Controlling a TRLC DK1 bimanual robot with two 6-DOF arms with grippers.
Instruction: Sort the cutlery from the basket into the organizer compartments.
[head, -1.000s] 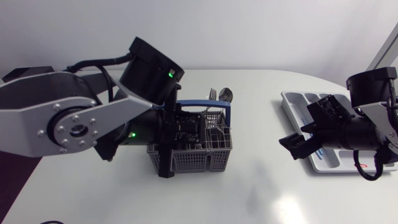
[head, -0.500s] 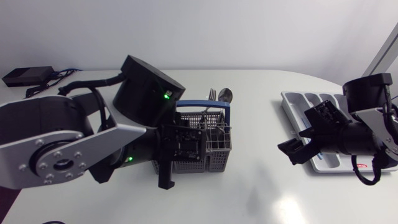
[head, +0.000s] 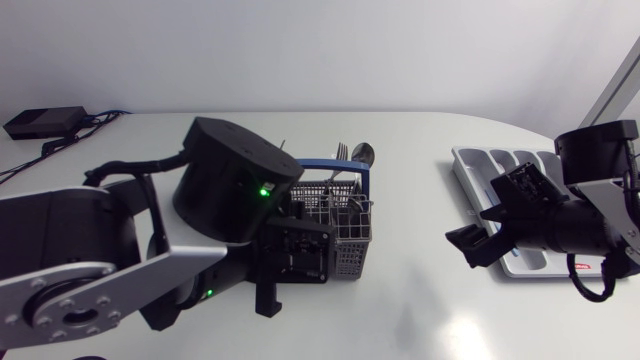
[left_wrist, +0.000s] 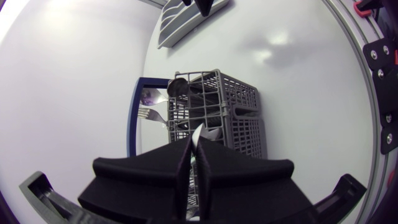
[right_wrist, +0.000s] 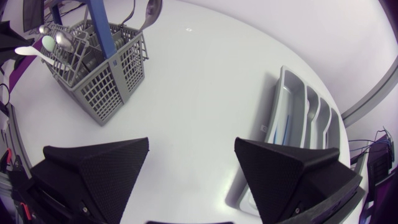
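The grey wire basket with a blue handle stands mid-table, holding a metal fork, a spoon and other cutlery. My left gripper hangs above the basket's near-left corner. In the left wrist view it is shut on a thin white utensil, with the basket ahead of it. The right wrist view shows this as a white spoon raised beside the basket. My right gripper is open and empty at the left edge of the white organizer.
The organizer lies at the table's right end with its long compartments side by side, and something light blue lies in one of them. A black box with cables sits at the back left. Bare tabletop lies between basket and organizer.
My left arm has turned its gripper a little, almost in place. The right arm has barely shifted.
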